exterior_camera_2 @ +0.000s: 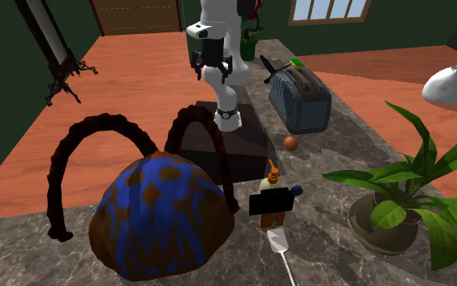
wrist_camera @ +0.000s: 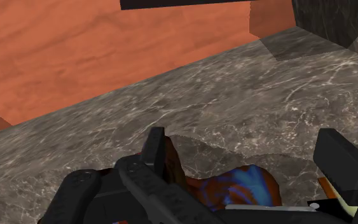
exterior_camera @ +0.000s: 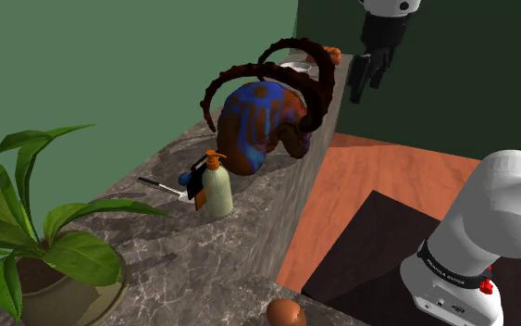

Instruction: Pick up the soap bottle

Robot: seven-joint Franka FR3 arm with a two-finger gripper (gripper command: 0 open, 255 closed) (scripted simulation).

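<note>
- The end effector hangs high off the side of the bench. Its 2 fingers stand apart with nothing between them.
- The soap bottle stands upright on the bench, well apart from the end effector, in front of the blue-and-orange horned ornament.
- The best path probably passes above the horns before descending, not between them.
- A black object sits against the bottle on the shoulder view's left. I would approach from the free side and close on the body below the orange pump.
</note>
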